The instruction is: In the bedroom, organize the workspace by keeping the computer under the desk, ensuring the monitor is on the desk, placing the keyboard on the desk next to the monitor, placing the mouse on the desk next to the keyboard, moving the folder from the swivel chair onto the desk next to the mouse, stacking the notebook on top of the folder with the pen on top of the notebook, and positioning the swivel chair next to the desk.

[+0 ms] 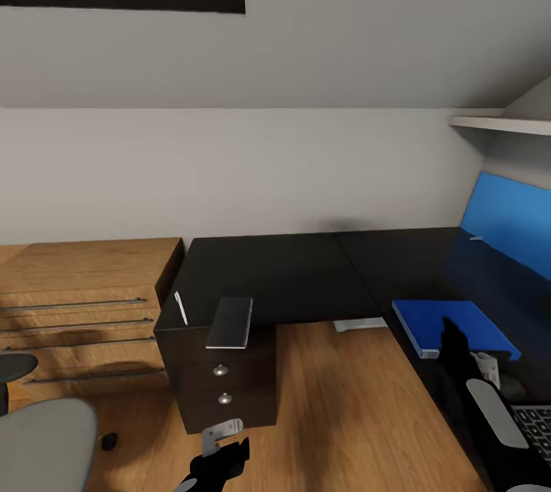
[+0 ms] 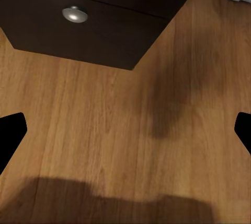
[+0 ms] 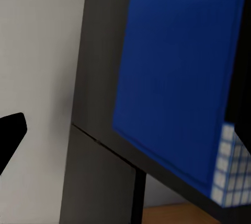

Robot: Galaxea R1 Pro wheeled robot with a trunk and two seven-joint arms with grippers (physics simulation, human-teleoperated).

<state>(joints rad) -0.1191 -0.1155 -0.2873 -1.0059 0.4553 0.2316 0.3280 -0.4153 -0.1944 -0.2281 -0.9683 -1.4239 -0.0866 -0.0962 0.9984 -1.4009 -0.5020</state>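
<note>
Folder (image 1: 459,326): thick bright blue slab w/ white gridded page edges at its near end; lies flat on the right wing of the surface (image 1: 283,274), near the front edge. In your right wrist view it's the blue sheet (image 3: 178,78) on the black top.
Notebook (image 1: 230,321): thin grey cover, pale edges; sits on the pedestal corner of the surface, its near end overhanging the edge above the drawers.
Pen (image 1: 181,307): slim white-silver stick, just beside the notebook on its left, apart from it.
Keyboard (image 1: 536,419): dark w/ black keys, partly seen at the right edge behind your right arm.
Monitor (image 1: 509,220): what shows is a blue glowing panel at far right, on the surface.
Swivel chair (image 1: 42,442): grey seat and black armrest at lower left, on the wood floor (image 1: 344,415).
Right end effector (image 1: 453,339): black, reaching onto the folder's near end; can't tell if clenched or released.
Left end effector (image 1: 222,455): low in front of the drawers; fingers spread wide in your left wrist view, grasping nothing.
Chest (image 1: 84,301): light wood w/ bar handles, left of the surface.
</note>
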